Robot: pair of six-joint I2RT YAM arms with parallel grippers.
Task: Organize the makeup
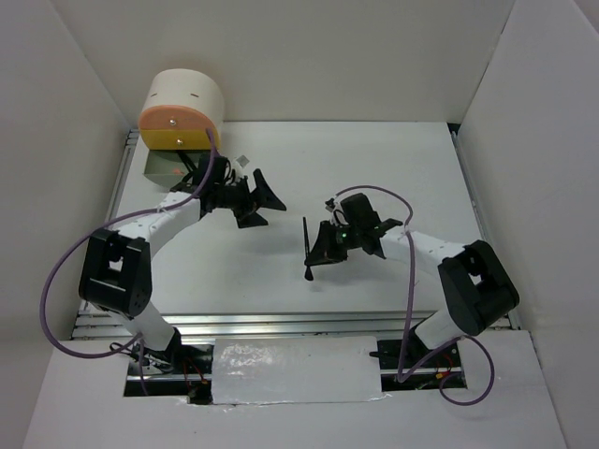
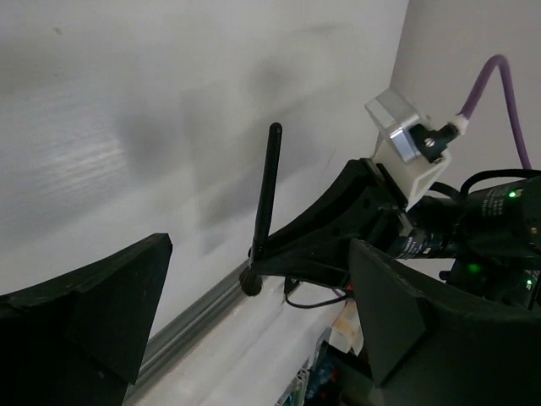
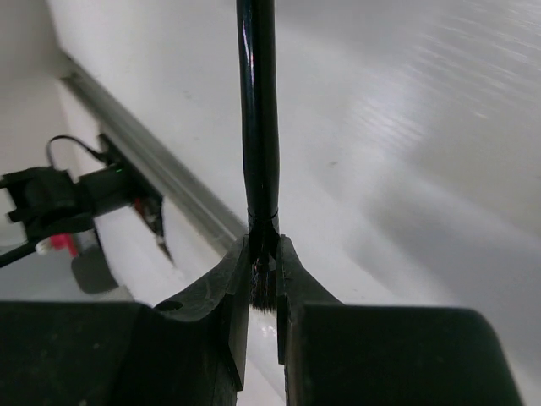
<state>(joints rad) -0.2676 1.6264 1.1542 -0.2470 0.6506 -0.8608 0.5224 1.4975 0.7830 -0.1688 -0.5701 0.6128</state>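
A thin black makeup brush [image 1: 306,245] is pinched by my right gripper [image 1: 322,247] near the middle of the table. In the right wrist view the jaws of the right gripper [image 3: 263,264] are shut on the brush [image 3: 258,110] at its bristle end, and the handle points up the picture. My left gripper [image 1: 259,196] hovers open a short way left of it with nothing between its fingers. The left wrist view looks between its own wide-apart fingers [image 2: 93,313] at the brush [image 2: 266,190] and the right gripper [image 2: 334,241]. No other makeup shows clearly.
A round cream-and-orange drawer box [image 1: 181,110] stands at the back left corner. Its grey drawer stands open at the front, partly behind the left arm. The small grey square [image 1: 243,161] on the left gripper is its camera. White walls enclose the table.
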